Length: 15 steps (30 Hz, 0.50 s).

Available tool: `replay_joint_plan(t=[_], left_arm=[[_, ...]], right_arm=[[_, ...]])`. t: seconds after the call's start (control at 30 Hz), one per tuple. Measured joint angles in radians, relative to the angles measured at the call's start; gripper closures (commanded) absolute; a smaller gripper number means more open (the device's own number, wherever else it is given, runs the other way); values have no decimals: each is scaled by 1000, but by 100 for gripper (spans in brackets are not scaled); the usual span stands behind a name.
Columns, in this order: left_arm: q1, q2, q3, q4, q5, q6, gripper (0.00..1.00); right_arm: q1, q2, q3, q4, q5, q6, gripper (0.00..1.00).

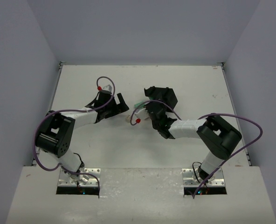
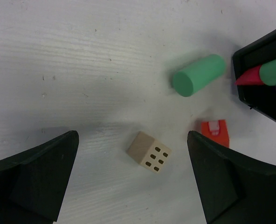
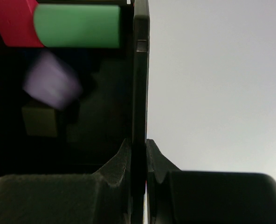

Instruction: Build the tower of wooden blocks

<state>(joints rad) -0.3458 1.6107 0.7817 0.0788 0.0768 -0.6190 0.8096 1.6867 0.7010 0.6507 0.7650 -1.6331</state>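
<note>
My left gripper [image 2: 132,140] is open and hovers over a tan cube with six slots [image 2: 148,151] that lies between its fingers. A green cylinder [image 2: 198,75] lies on its side beyond it, and a red-orange block [image 2: 216,132] sits by the right finger. My right gripper [image 3: 139,154] is shut on the side wall of the black bin [image 3: 140,70]. The bin holds a red block [image 3: 14,21], a green cylinder [image 3: 77,25], a purple block [image 3: 51,84] and a dim tan block [image 3: 40,119]. No tower shows.
In the top view the bin [image 1: 162,97] sits tilted mid-table at the right gripper [image 1: 153,111], with the left gripper [image 1: 119,108] just left of the loose blocks [image 1: 127,119]. White walls enclose the table on three sides.
</note>
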Motion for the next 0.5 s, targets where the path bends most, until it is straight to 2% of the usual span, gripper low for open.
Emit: replay_joint_plan(t=[0.27, 0.5], left_arm=[[-43, 82, 11, 67, 30, -12, 0], [-55, 200, 150, 65, -11, 2, 0]], right_arm=[[26, 19, 0, 15, 20, -6, 100], [39, 19, 0, 23, 21, -5, 100]])
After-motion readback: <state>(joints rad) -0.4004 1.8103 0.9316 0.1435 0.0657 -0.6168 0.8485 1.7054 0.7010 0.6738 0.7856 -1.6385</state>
